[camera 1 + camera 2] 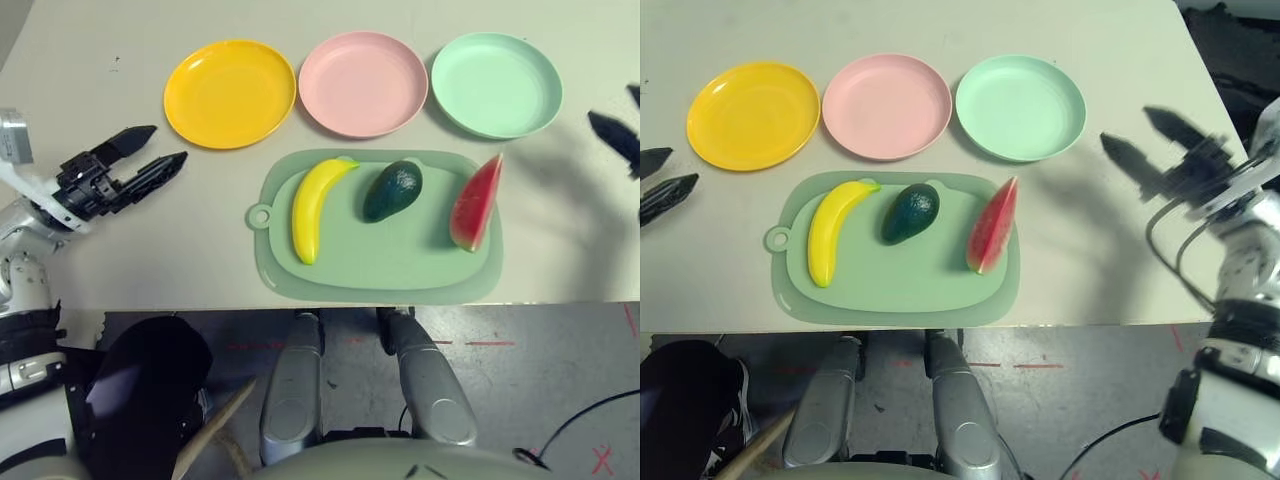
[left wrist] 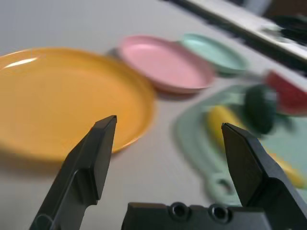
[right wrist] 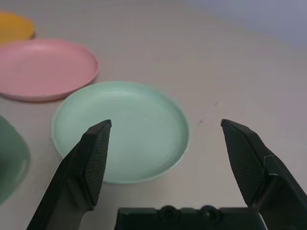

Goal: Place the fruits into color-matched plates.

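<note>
While yellow plate (image 1: pixel 230 94), pink plate (image 1: pixel 363 84) and mint plate (image 1: pixel 497 86) sit in row on table (image 1: pixel 130 260), fruits lie on green mat (image 1: pixel 380 282) on robot's side of them: banana (image 1: pixel 312 212) at left, avocado (image 1: pixel 392 191) in middle, watermelon wedge (image 1: pixel 475 204) at right, none touching; left gripper (image 1: pixel 168 145) beside mat's left, fingers spread wide, nothing between them; right gripper (image 1: pixel 1132 137) off mat's right, fingers wide apart, holding nothing; all three plates bare

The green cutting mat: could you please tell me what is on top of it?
The banana, avocado and watermelon wedge lie on it; the patches directly beneath them are covered.
</note>
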Tool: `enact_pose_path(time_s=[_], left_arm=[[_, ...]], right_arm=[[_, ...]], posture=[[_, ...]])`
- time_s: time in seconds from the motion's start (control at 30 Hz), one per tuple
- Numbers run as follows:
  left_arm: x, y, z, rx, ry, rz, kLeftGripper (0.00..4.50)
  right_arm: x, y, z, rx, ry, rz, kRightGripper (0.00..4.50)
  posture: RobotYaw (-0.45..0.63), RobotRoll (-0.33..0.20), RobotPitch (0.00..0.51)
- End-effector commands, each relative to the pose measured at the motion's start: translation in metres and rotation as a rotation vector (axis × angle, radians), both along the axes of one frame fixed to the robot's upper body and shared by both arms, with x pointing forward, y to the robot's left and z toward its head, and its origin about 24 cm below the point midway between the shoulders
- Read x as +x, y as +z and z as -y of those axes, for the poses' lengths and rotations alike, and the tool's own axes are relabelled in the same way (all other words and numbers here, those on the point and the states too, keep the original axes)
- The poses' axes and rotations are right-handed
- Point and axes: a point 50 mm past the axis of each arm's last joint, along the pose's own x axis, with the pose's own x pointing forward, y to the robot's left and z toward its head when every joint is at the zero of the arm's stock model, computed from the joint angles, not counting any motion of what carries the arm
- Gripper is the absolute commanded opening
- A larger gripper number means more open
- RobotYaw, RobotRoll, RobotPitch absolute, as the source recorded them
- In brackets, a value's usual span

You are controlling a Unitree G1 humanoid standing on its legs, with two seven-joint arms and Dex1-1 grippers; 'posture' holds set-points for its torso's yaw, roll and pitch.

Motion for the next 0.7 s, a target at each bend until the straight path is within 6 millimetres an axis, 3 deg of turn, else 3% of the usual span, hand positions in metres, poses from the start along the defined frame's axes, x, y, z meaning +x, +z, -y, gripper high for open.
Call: enact_pose_path(time_s=[0.03,0.2,0.37,0.53,0.7], left_arm=[[0.000,-0.001,0.014,0.099,-0.158,-0.018,4.45],[0.006,0.007,0.033,0.176,-0.292,-0.012,4.45],[0.013,0.009,0.044,0.213,-0.368,-0.014,4.45],[0.015,0.005,0.044,0.235,-0.377,-0.035,4.45],[0.017,0.003,0.041,0.235,-0.365,-0.056,4.45]], right_arm=[[0.009,0.008,-0.021,-0.253,0.075,-0.073,4.50],[0.013,0.043,-0.068,-0.572,0.292,-0.044,4.50],[0.017,0.050,-0.109,-0.855,0.458,-0.050,4.50],[0.018,0.041,-0.129,-1.040,0.544,-0.041,4.50],[0.016,0.035,-0.137,-1.195,0.592,-0.052,4.50]], posture=[[-0.05,0.000,0.376],[-0.07,0.000,0.365],[-0.08,0.000,0.366],[-0.09,0.000,0.373],[-0.10,0.000,0.379]])
